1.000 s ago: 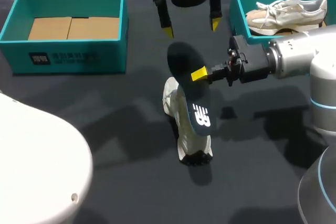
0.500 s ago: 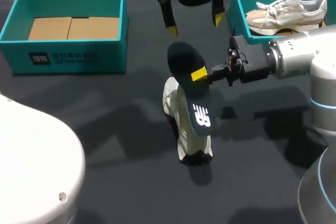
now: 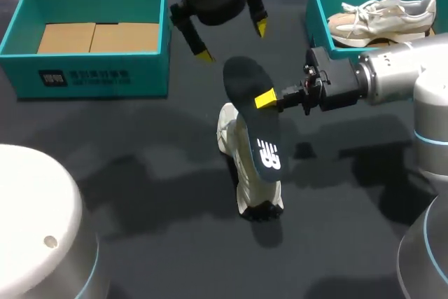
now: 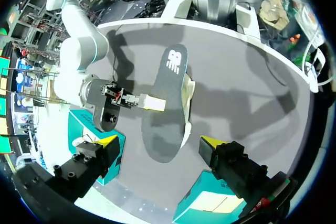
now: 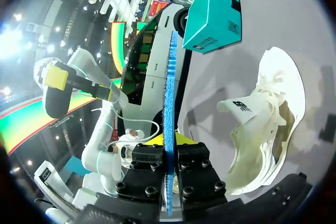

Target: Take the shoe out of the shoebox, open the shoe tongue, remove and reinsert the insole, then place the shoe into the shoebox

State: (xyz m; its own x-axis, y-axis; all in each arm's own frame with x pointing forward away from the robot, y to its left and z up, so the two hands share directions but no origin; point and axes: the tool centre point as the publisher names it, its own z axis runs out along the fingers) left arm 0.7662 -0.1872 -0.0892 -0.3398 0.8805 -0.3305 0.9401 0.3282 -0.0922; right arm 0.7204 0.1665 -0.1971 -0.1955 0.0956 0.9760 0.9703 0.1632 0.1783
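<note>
A dark insole (image 3: 250, 113) hangs tilted above the white shoe (image 3: 246, 180), which lies on the dark table. My right gripper (image 3: 269, 98) is shut on the insole's edge. In the right wrist view the insole (image 5: 168, 108) shows edge-on as a blue strip clamped between the fingers (image 5: 195, 167), with the shoe (image 5: 268, 129) beside and below it, opening upward. My left gripper (image 3: 231, 41) hovers open behind the insole and holds nothing. In the left wrist view, ahead of the open left gripper (image 4: 158, 142), are the insole (image 4: 165, 108), the shoe (image 4: 187, 88) and the right gripper (image 4: 153, 103).
A teal shoebox (image 3: 98, 71) with cardboard inside stands at the back left. A second teal box (image 3: 313, 6) at the back right holds another pale shoe (image 3: 385, 17). My right arm (image 3: 392, 78) stretches in front of that box.
My left gripper has moved to the left and tilted, staying open. The right gripper, the insole and the shoe have not moved.
</note>
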